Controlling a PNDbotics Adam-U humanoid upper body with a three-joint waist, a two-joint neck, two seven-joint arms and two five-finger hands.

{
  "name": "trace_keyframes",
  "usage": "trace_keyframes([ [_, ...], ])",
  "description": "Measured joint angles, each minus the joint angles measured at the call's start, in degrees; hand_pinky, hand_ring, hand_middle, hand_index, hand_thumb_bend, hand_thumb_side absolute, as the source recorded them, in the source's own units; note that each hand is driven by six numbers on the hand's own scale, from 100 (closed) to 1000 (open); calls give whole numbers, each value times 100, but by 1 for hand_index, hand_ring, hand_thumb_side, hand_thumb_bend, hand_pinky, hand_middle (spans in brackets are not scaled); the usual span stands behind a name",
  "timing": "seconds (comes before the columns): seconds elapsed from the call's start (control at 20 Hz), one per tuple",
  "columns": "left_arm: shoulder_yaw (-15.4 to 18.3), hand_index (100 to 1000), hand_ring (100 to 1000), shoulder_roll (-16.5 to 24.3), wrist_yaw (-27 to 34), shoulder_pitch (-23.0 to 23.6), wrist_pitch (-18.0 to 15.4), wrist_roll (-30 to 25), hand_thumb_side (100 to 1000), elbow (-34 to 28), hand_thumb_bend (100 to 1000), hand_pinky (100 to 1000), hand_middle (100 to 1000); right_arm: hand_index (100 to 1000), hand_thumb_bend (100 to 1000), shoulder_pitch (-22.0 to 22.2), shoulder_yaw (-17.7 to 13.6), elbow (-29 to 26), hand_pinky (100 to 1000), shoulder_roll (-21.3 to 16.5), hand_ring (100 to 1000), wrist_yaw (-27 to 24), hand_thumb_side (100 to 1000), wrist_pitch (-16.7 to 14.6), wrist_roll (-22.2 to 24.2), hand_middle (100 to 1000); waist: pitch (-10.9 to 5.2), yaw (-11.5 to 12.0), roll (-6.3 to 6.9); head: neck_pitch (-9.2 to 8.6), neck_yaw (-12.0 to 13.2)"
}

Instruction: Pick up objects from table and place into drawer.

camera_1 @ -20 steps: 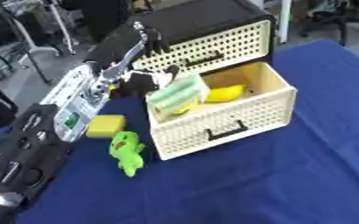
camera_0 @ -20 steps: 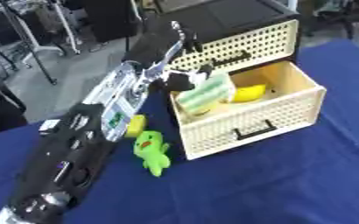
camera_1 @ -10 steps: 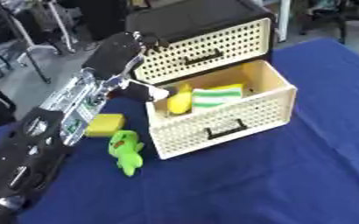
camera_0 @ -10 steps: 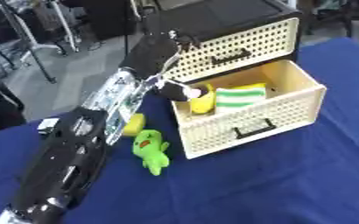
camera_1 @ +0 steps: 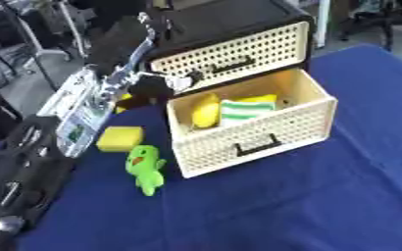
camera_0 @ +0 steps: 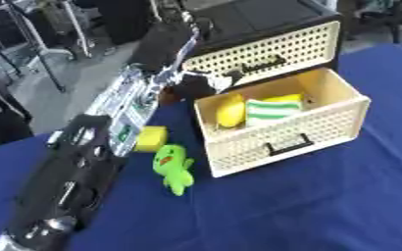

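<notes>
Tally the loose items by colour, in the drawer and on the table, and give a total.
Yellow: 3, the banana-shaped item and the lemon-like item in the drawer and the sponge block on the table
Green: 1, plush toy
Green-and-white striped: 1, cloth in the drawer
Black-and-white: 1, block at the table's left
Total: 6

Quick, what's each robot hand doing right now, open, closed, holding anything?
Left hand: by the open drawer's back corner, holding nothing that shows; whether its fingers are open or shut cannot be told.
Right hand: not in view.

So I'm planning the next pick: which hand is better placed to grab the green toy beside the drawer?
Left, probably. The left hand is beside the open drawer, and its arm runs right past the green toy and yellow sponge. The right hand shows in neither view.
</notes>
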Motion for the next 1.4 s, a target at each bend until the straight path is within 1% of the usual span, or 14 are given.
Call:
trace_keyframes([
  [0.1, 21, 738, 442, 115, 684, 38, 233, -155, 545, -347, 470, 210, 485, 775, 100, 44, -11, 0, 557, -1, 648, 1, 900, 1, -10, 587, -2, 38, -6, 34, -17],
  [0.25, 54, 718, 426, 302, 1466, 69, 578, -341, 546, -807, 435, 199, 468, 775, 100, 92, -33, 0, 557, -1, 648, 4, 900, 16, -27, 586, -7, 92, -55, 56, -50],
  [0.5, 211, 714, 416, 554, 2217, 119, 1023, -309, 563, -1492, 384, 201, 469, 774, 100, 137, -35, 0, 558, -2, 649, 21, 901, 21, -40, 587, -7, 169, -113, 94, -87],
  [0.6, 320, 726, 419, 643, 2461, 161, 1153, -194, 604, -1762, 338, 215, 484, 773, 100, 141, -35, 0, 558, -4, 649, 27, 901, 14, -47, 588, -7, 206, -147, 106, -93],
  [0.65, 385, 727, 420, 687, 2594, 198, 1209, -102, 612, -1895, 333, 218, 484, 773, 100, 146, -35, 0, 558, -5, 649, 29, 901, 11, -49, 588, -9, 238, -169, 125, -93],
  [0.7, 460, 736, 427, 746, 2751, 251, 1261, 22, 630, -2034, 364, 231, 494, 773, 100, 162, -35, 0, 559, -8, 650, 33, 902, 9, -51, 588, -9, 278, -188, 144, -93],
  [0.75, 539, 737, 429, 809, 2925, 314, 1304, 174, 630, -2180, 373, 236, 495, 773, 100, 190, -36, 0, 559, -11, 650, 39, 902, 6, -54, 589, -10, 324, -209, 149, -93],
  [0.8, 622, 741, 440, 882, 3112, 386, 1340, 348, 641, -2324, 410, 253, 502, 773, 100, 209, -38, 0, 559, -20, 652, 44, 902, 2, -59, 589, -13, 373, -225, 163, -94],
  [1.0, 953, 750, 467, 1196, 3856, 727, 1391, 1221, 649, -2922, 470, 295, 524, 772, 100, 306, -73, 0, 560, -74, 654, 66, 903, -17, -91, 591, -37, 564, -296, 212, -114],
  [1.25, 1272, 773, 505, 1594, 4579, 1225, 1331, 2343, 670, -3642, 559, 343, 557, 772, 100, 461, -134, 0, 561, -123, 654, 126, 904, -55, -154, 591, -54, 773, -414, 273, -146],
  [1.4, 1368, 806, 542, 1841, 4875, 1531, 1183, 2782, 706, -3946, 598, 379, 600, 772, 100, 555, -149, 0, 562, -170, 656, 163, 908, -69, -171, 593, -87, 882, -450, 326, -170],
])
